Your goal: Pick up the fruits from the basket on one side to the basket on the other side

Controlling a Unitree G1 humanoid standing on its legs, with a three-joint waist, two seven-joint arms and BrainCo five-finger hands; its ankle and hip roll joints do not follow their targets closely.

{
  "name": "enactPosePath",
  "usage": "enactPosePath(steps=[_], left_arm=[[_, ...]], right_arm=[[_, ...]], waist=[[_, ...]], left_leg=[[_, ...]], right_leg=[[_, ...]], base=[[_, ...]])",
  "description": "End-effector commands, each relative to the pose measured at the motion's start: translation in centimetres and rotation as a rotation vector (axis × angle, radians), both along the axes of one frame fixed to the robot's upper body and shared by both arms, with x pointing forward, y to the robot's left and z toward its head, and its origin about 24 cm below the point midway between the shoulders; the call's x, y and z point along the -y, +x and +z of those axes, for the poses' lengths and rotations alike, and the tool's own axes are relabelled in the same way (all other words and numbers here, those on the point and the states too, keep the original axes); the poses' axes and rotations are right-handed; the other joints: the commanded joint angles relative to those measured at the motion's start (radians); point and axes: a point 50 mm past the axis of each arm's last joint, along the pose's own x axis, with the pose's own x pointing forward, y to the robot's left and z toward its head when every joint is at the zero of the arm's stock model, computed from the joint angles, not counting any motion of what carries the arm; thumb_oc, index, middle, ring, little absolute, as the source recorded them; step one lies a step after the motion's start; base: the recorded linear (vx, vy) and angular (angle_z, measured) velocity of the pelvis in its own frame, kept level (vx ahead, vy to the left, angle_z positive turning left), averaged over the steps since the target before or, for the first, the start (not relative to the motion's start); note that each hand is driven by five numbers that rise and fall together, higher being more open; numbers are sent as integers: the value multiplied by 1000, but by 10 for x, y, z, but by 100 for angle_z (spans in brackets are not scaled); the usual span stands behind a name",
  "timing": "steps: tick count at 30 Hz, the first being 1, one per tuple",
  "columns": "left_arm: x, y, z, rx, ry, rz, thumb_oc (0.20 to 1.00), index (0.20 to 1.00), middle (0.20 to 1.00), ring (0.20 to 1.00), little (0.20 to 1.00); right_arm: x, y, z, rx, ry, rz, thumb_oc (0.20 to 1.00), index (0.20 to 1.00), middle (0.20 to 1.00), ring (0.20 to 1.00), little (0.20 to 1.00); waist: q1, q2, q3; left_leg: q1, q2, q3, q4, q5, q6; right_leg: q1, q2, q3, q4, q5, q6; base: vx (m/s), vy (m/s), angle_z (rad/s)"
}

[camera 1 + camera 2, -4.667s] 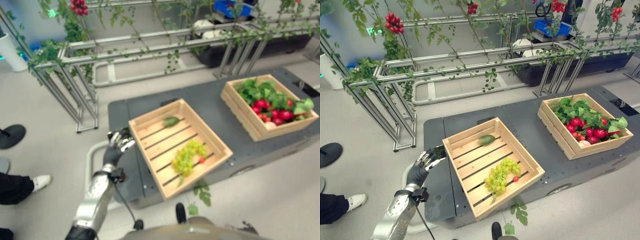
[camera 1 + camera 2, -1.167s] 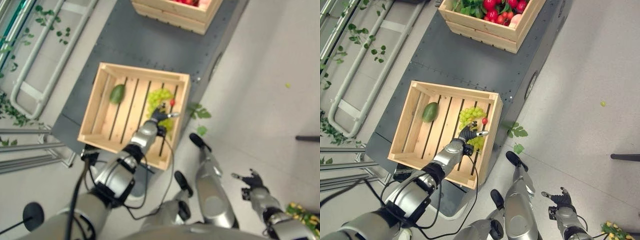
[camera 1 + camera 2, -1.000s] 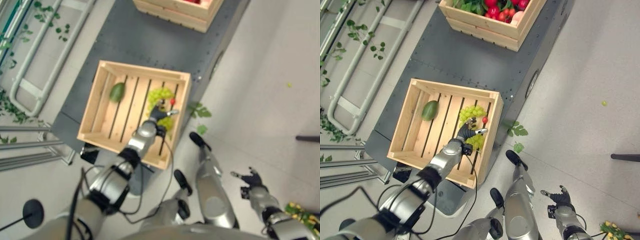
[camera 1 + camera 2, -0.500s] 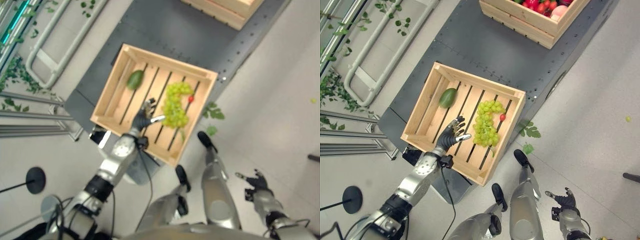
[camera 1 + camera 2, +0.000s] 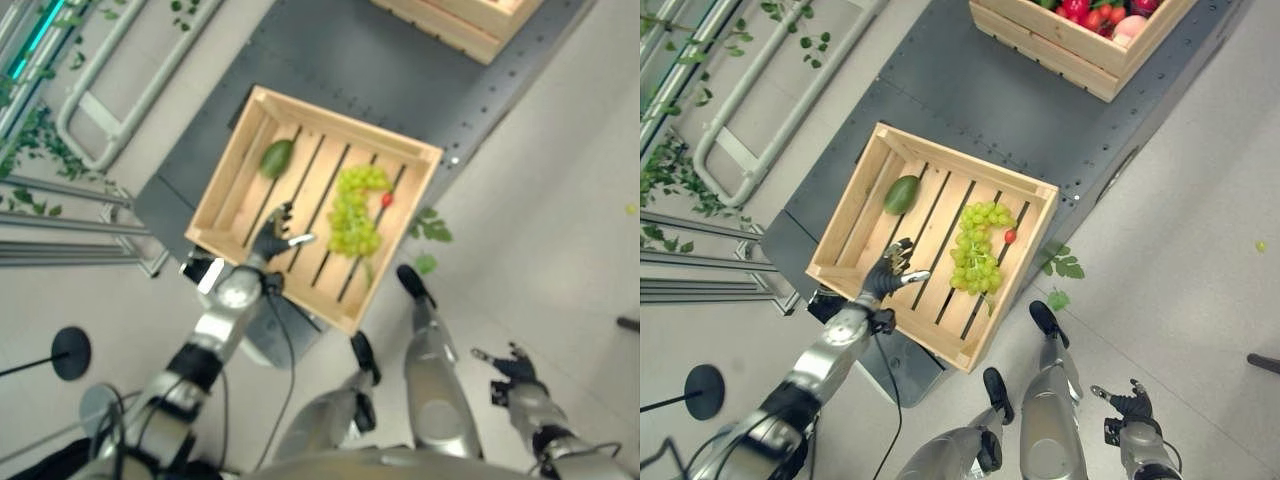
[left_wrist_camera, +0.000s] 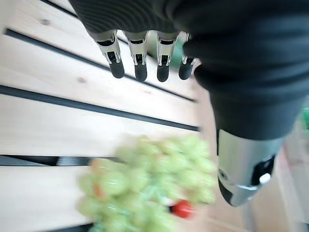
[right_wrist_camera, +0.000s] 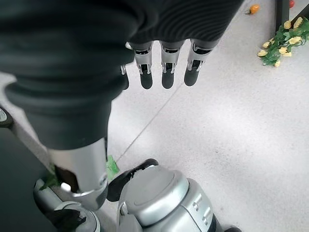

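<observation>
The left hand (image 5: 888, 272) hangs over the near left part of the slatted wooden crate (image 5: 1035, 190), fingers spread and straight with nothing in them, while the bunch of green grapes (image 5: 978, 247) lies on the slats toward the crate's right side with a small red fruit (image 5: 1009, 236) touching its right edge, and a green avocado-like fruit (image 5: 901, 194) rests apart near the crate's far left corner. The crate sits on the near end of the dark grey platform (image 5: 940, 90); at the platform's far end stands a second crate (image 5: 1060, 48) of red fruit and leaves. The right hand (image 5: 1128, 407) hangs low over the floor, off the platform, fingers loosely straight and empty; I can read no writing anywhere.
</observation>
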Motion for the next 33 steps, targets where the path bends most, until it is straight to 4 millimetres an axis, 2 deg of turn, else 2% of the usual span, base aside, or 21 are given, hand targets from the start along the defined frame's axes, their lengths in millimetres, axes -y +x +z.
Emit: enactPosePath(steps=[1,3,10,21,26,33], left_arm=[[-10,1,0,19,51,36,1000,1000,1000,1000,1000],[-1,7,-8,-60,73,44,1000,1000,1000,1000,1000],[12,19,-4,-113,130,51,1000,1000,1000,1000,1000],[34,24,2,-153,-26,59,1000,1000,1000,1000,1000],[35,26,6,-150,-78,83,1000,1000,1000,1000,1000],[39,34,23,-112,-187,89,1000,1000,1000,1000,1000]], right_arm=[[0,-31,-16,-94,8,-35,1000,1000,1000,1000,1000],[-2,-26,-15,-102,4,-16,1000,1000,1000,1000,1000],[-5,-15,-12,-99,-12,9,1000,1000,1000,1000,1000],[-9,1,-8,-91,-20,36,1000,1000,1000,1000,1000],[-13,5,-7,-86,-21,43,1000,1000,1000,1000,1000],[-17,4,-10,-97,-13,53,1000,1000,1000,1000,1000]], waist=[[-13,-61,-70],[-23,-63,-69],[-34,-64,-58],[-45,-68,-39],[-54,-80,-30],[-64,-98,-20]], left_leg=[[-110,-5,-19,143,-78,-42],[-114,-6,-14,145,-76,-44],[-126,-3,-7,161,-75,-47],[-135,1,0,172,-74,-50],[-143,4,6,173,-72,-52],[-152,8,20,171,-70,-55]], right_leg=[[18,10,17,3,-105,15],[14,11,22,4,-101,15],[12,17,24,8,-103,10],[9,23,25,11,-105,3],[0,29,32,13,-102,1],[-19,37,41,16,-95,1]], base=[[-14,13,-6],[-12,13,-5],[0,0,0],[0,-1,0],[-8,-6,-2],[-3,-7,-2]])
